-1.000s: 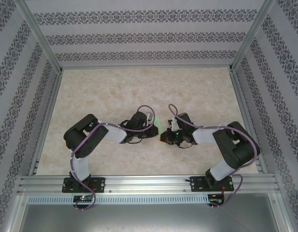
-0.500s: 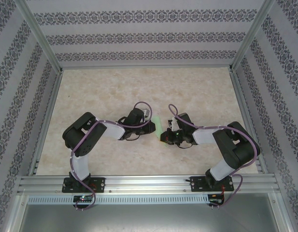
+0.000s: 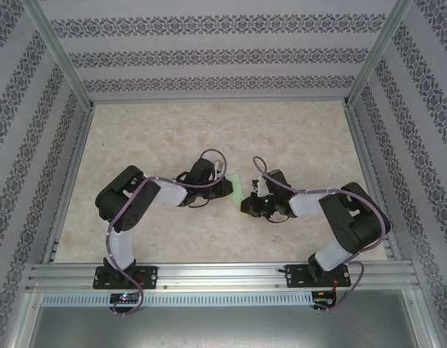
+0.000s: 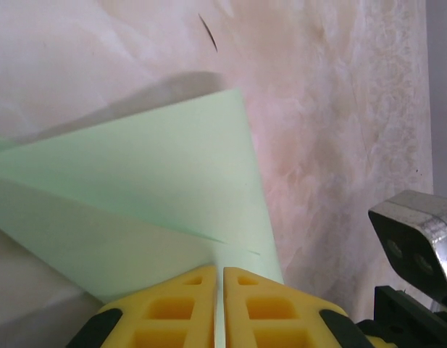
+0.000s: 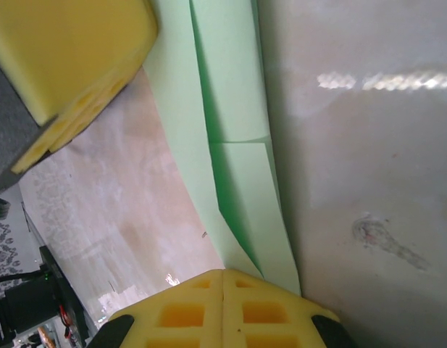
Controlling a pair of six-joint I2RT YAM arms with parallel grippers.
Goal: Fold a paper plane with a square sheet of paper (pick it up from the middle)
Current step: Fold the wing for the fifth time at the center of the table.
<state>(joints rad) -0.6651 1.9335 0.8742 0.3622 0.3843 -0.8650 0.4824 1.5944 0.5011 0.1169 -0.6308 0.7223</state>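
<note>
Top view: the green paper point(image 3: 239, 187) sits just below ctr of frame on the marbled worktop point(image 3: 172, 130), btwn the two arms, w/ only a small pale strip showing. The left gripper point(image 3: 227, 190) comes at it from frame left and the right gripper point(image 3: 247, 206) from lower right; both are right at the paper.

Left wrist view: we see the paper point(image 4: 151, 174) as folded layers w/ a slanted crease, tapering to a point at upper ctr and casting a shadow on the worktop. At bottom ctr the left gripper point(image 4: 223, 274) has its yellow pads point(image 4: 183, 304) nearly together, a thin green sliver in the slit, and it's opening at the paper's lower edge.

Right wrist view: the paper point(image 5: 230, 109) runs as a long folded band from top ctr down to the bottom. The right gripper point(image 5: 223, 275) is fully closed, pads flush. The band ends at its frame-right pad point(image 5: 270, 315), off the seam, so we can't tell if it's clamped. The left gripper's yellow pad point(image 5: 71, 65) is at upper left, against the paper.
</note>
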